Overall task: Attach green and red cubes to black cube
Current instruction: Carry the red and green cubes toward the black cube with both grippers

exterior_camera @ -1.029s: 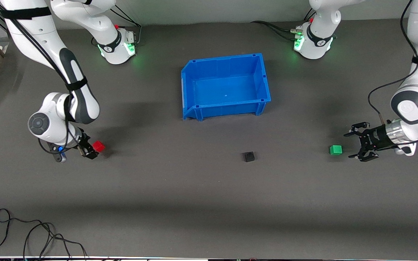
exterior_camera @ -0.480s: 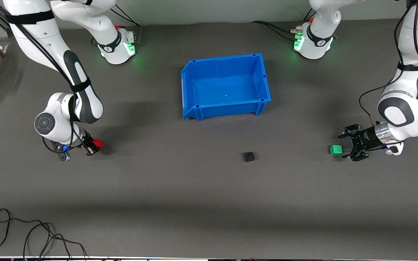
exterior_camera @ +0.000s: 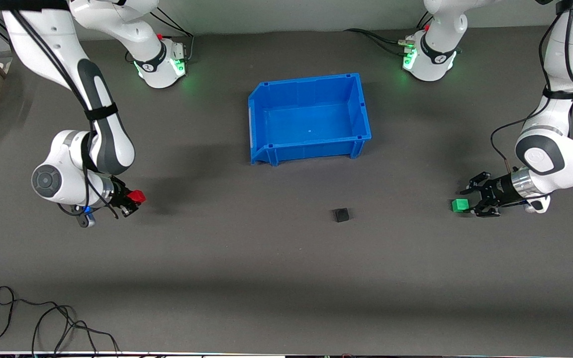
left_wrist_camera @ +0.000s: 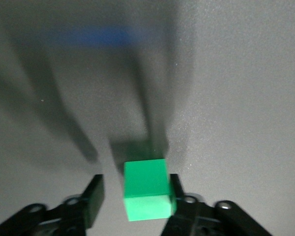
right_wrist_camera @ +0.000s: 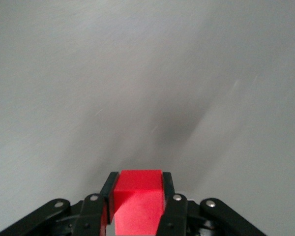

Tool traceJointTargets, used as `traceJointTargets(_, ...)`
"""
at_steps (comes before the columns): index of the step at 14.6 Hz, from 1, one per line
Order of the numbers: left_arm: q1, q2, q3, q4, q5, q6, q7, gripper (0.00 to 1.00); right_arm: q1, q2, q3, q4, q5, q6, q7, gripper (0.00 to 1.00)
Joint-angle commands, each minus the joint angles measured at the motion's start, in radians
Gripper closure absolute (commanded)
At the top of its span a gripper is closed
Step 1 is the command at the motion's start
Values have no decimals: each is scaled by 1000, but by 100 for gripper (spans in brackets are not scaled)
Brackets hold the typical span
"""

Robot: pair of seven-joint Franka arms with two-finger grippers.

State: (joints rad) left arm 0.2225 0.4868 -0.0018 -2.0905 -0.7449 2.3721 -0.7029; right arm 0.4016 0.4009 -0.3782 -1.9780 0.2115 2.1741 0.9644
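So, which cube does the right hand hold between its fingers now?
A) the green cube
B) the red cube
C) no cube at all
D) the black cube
B: in the right wrist view the red cube sits clamped between the fingers of the right hand, while the green cube lies at the left hand and the black cube lies alone on the table.

You see a bright red cube (exterior_camera: 139, 197) at nine o'clock, a bright green cube (exterior_camera: 460, 205) at three, a matte black cube (exterior_camera: 341, 215) near centre, a plain blue bin (exterior_camera: 258, 122) toward twelve, all on a dark grey table (exterior_camera: 276, 278).
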Motion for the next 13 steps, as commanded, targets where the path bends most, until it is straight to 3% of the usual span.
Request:
traceJointTargets(1,-3,-8,0,-10,-24,10,22,70,97,10,-7,82,25,-45,184,80)
traceJointTargets(7,-83,-16,-1,117,-21,-31,-192,70,273,131,-5,330,37,-60,607,80)
traceJointTargets(11,-211,5,-3,207,-21,-27,-328,70,283,251,41,538,202,-88,736,81)
traceJointTargets(13,-276,12,-3,214,-22,-7,-374,70,283,320,47,658,241,-89,806,81)
